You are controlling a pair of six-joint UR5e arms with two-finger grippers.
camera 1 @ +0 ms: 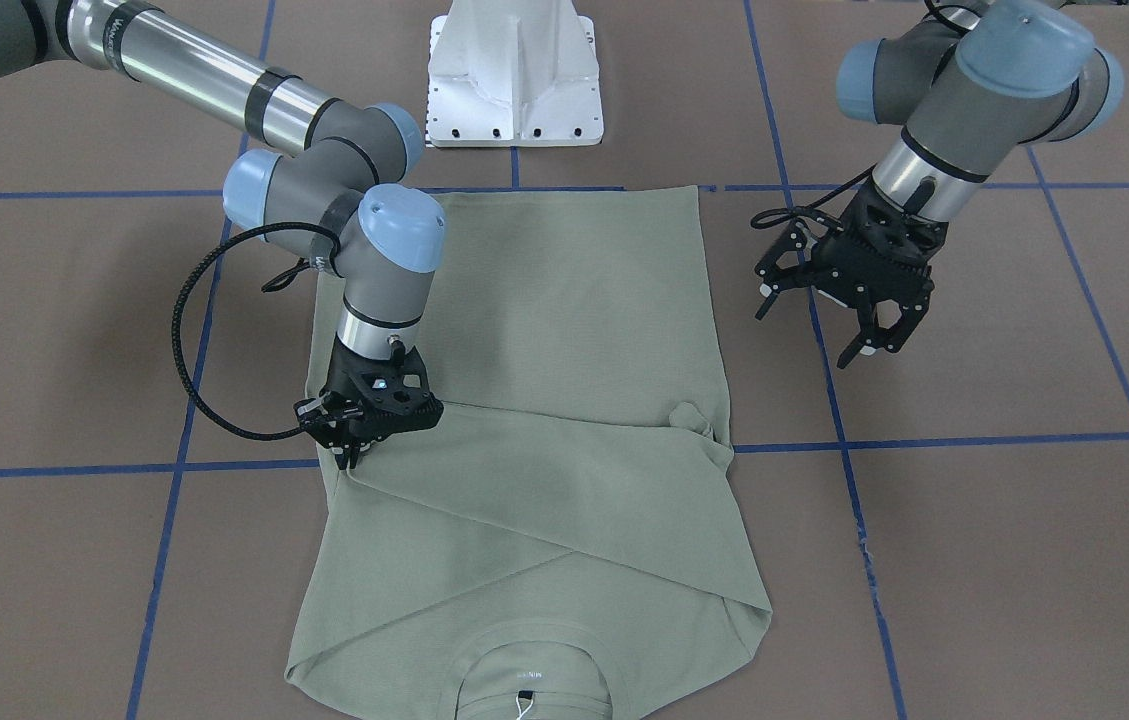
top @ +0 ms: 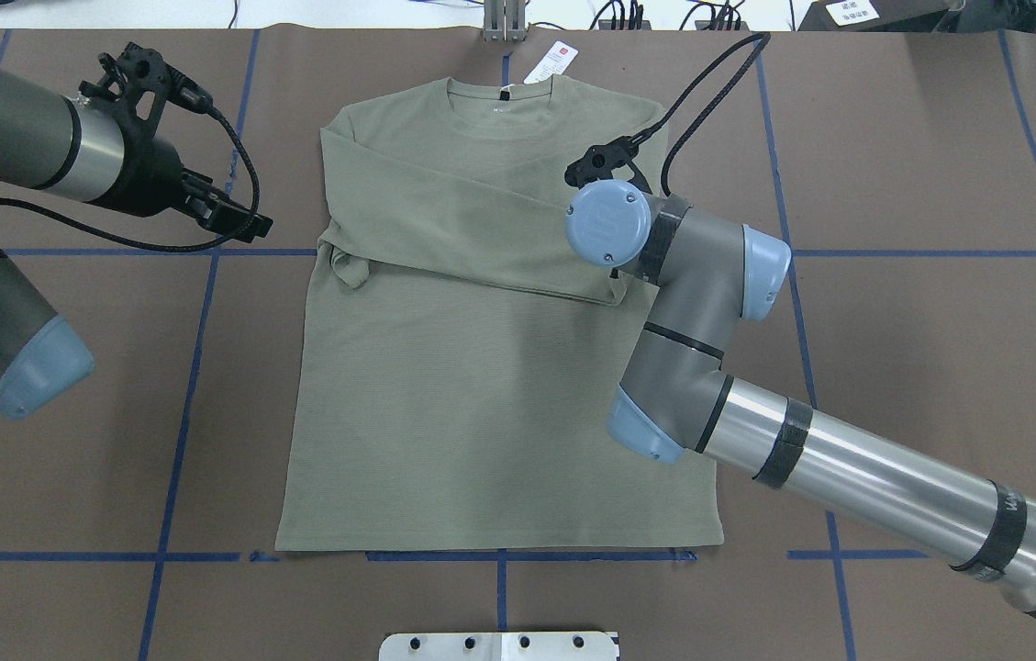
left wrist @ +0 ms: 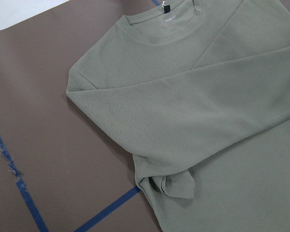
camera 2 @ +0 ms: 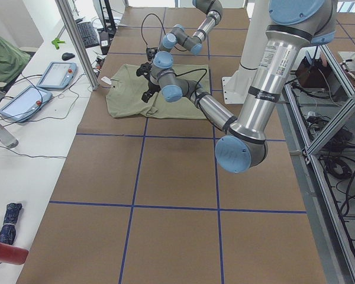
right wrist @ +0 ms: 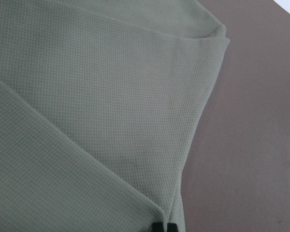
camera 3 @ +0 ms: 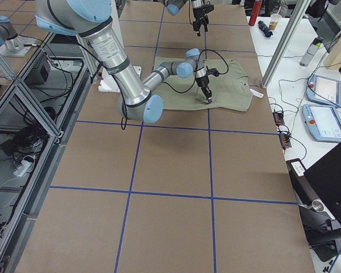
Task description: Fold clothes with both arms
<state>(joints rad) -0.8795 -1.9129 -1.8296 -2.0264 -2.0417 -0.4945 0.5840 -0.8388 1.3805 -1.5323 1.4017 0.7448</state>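
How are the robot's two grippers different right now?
The left gripper is spread open; the right gripper is pinched shut. The left gripper hangs above bare table beside the shirt; the right gripper reaches down onto the shirt's edge. Both are black.

shirt collar cropped in front view, right gripper hidden overhead

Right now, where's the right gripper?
The right gripper is at the front-facing view's left, tips down on the side edge of the shirt, where the folded sleeve ends, by the blue tape line.
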